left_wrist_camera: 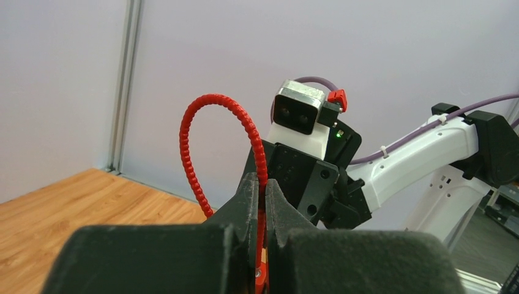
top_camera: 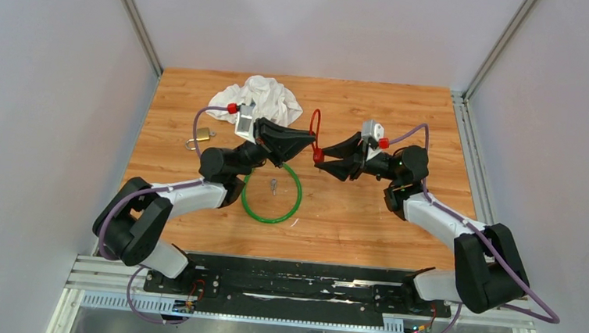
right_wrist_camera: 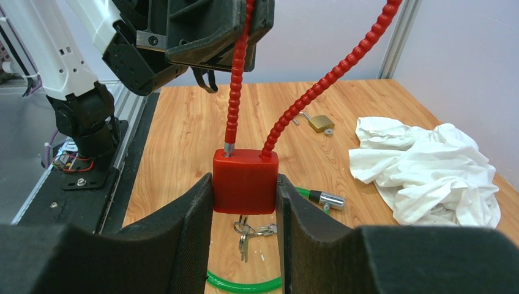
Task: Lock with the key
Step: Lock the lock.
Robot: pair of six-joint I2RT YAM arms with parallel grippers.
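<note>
Two closed pincers hold the red plastic padlock (right_wrist_camera: 245,180) above the wooden bench (top_camera: 366,211), right pincer (top_camera: 321,157) clamping its body, left pincer (top_camera: 310,139) its ribbed red cable shackle (left_wrist_camera: 202,110), while the metal key bunch (right_wrist_camera: 248,234) lies below, toward the left arm's side.

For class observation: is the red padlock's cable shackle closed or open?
Cannot tell: red ribbed cable's silver tip meets the red plastic padlock body; seating hidden.
</note>
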